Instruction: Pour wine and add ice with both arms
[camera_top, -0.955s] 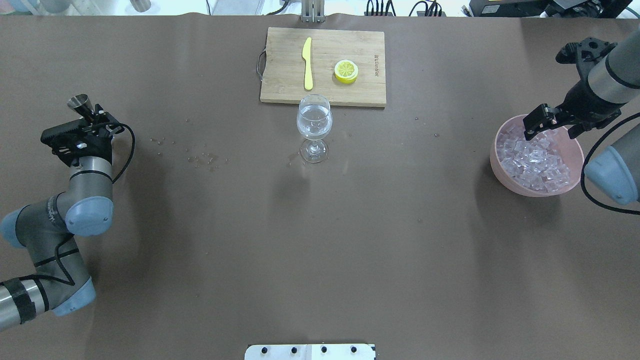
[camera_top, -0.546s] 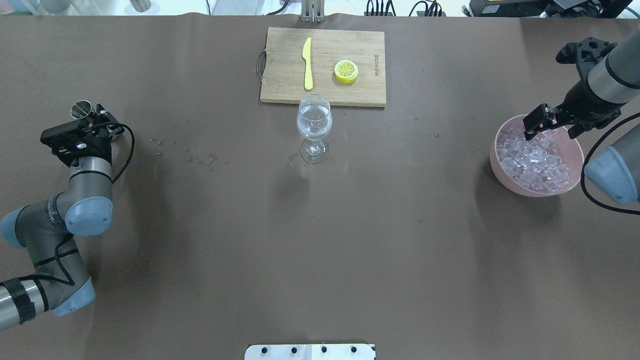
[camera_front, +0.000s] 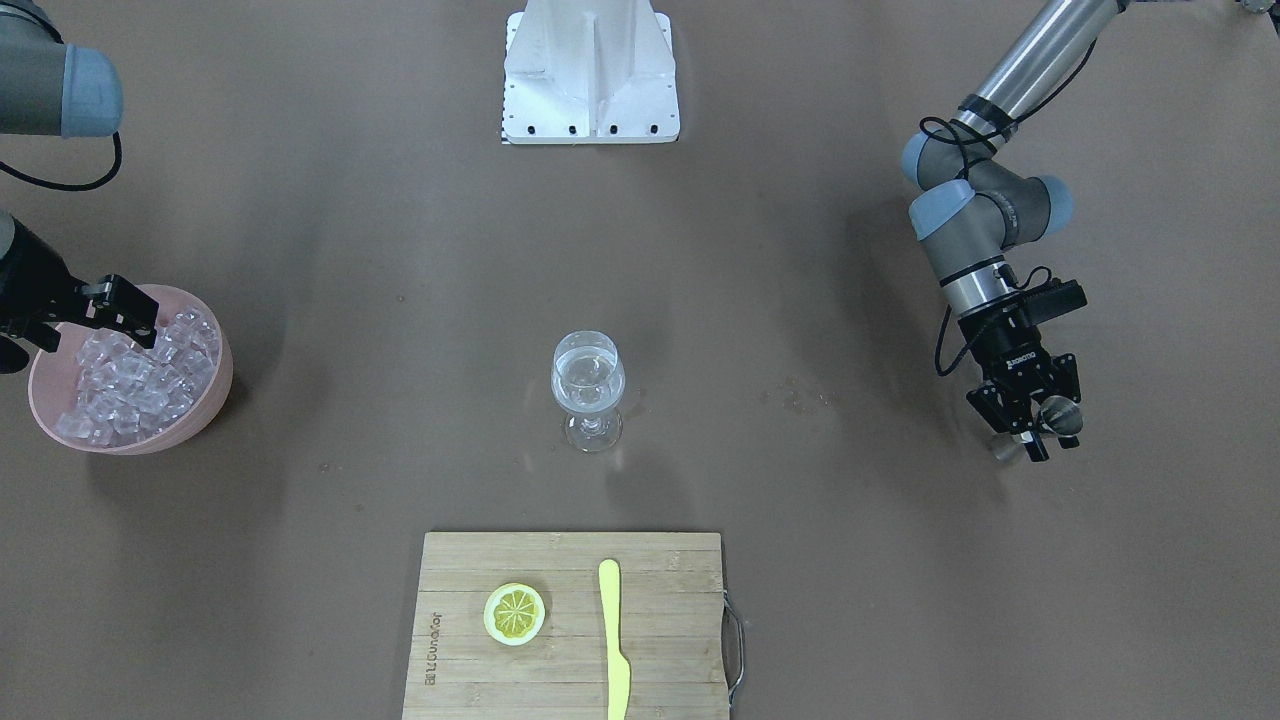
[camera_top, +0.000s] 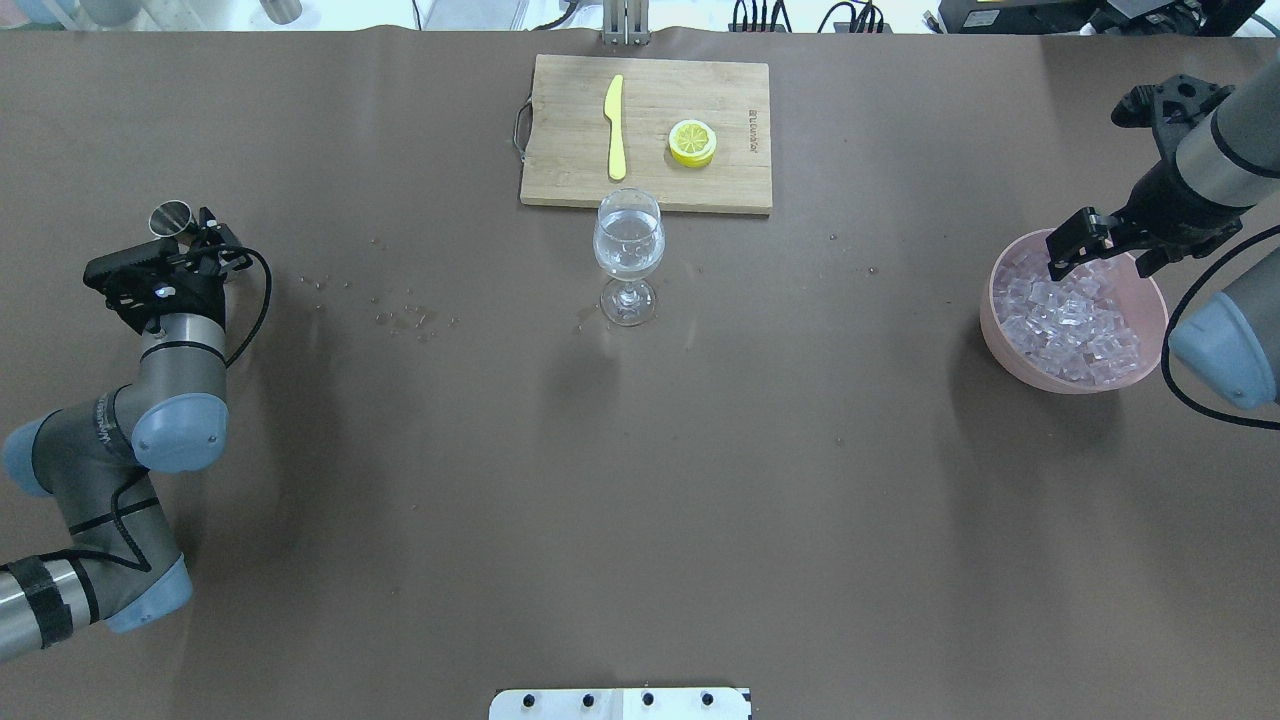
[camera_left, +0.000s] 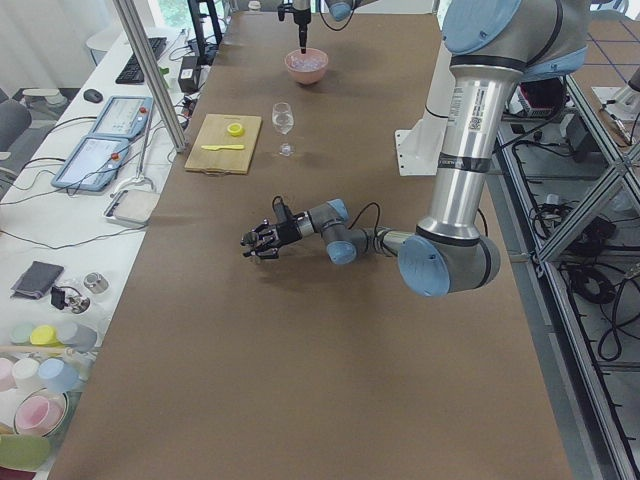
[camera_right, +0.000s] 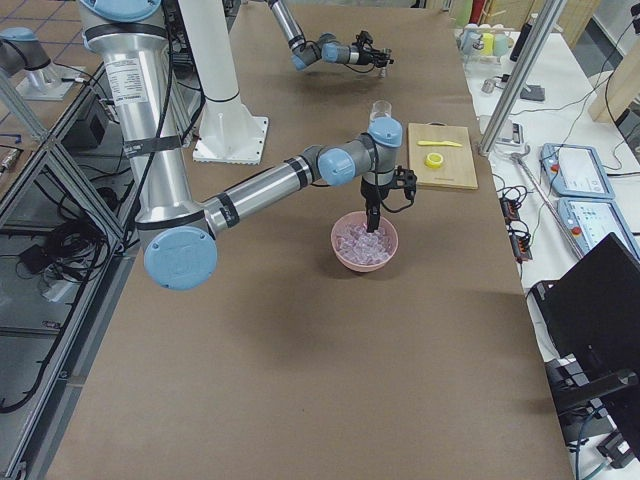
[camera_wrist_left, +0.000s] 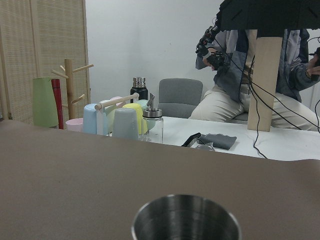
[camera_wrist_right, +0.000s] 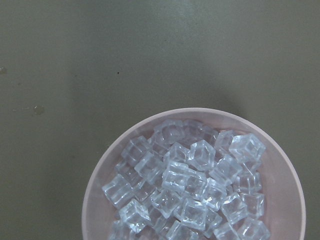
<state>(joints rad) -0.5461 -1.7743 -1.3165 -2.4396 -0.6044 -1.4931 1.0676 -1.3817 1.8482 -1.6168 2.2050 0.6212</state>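
Note:
A stemmed wine glass (camera_top: 628, 240) with a little clear wine in it stands mid-table, in front of the cutting board; it also shows in the front view (camera_front: 588, 385). My left gripper (camera_top: 197, 240) is at the far left, opening around a small metal cup (camera_top: 172, 217) held upright and low over the table. The cup's rim fills the bottom of the left wrist view (camera_wrist_left: 185, 220). My right gripper (camera_top: 1105, 262) is open, fingers spread just above the heap of ice (camera_top: 1070, 320) in the pink bowl (camera_top: 985, 310). The right wrist view looks straight down on the ice (camera_wrist_right: 190, 185).
A wooden cutting board (camera_top: 650, 170) at the back holds a yellow knife (camera_top: 615, 125) and a lemon slice (camera_top: 692, 142). Small droplets (camera_top: 405, 318) lie on the brown table between the cup and the glass. A white pedestal (camera_front: 590, 70) stands at the robot's side.
My left gripper has opened a little around the metal cup. The right gripper has stayed over the ice bowl.

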